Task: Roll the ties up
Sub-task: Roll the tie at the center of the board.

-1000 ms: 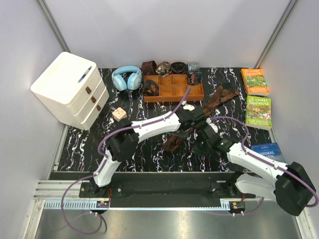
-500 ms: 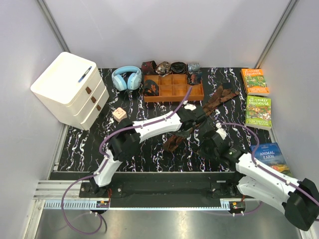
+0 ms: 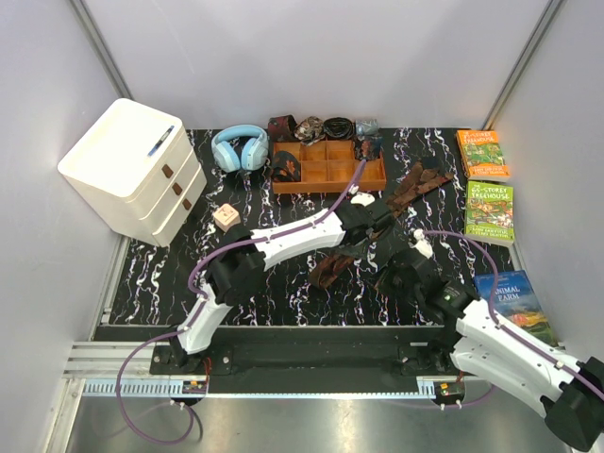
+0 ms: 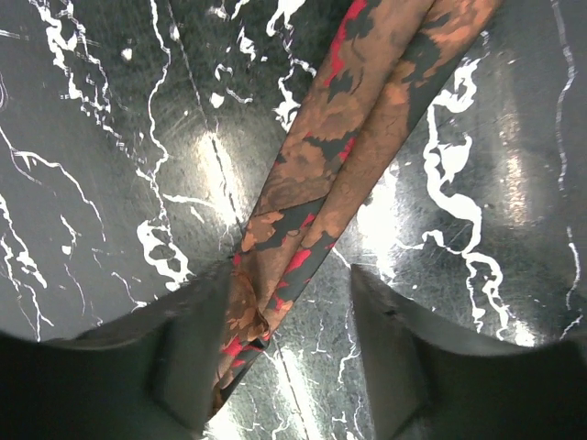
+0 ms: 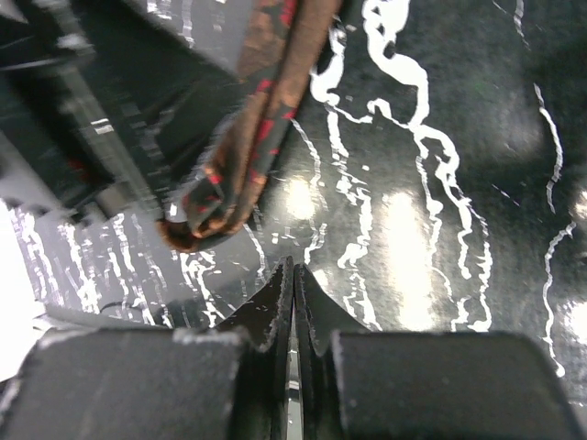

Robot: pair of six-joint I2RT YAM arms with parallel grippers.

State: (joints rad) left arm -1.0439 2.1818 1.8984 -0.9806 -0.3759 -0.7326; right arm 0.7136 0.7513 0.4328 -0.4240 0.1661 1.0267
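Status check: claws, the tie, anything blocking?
Left claw open, straddling the tie lying on the table. Right claw shut, empty, just short of the curled end. Nothing between right claw and that end.

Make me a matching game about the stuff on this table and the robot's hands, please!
Things:
1. headphones
2. drawers
3. left hand
4. right hand

Colour or state:
A. shut, holding nothing
B. light blue
C. open, with the tie between its two sides
D. white

Pairs: 1-B, 2-D, 3-C, 4-A
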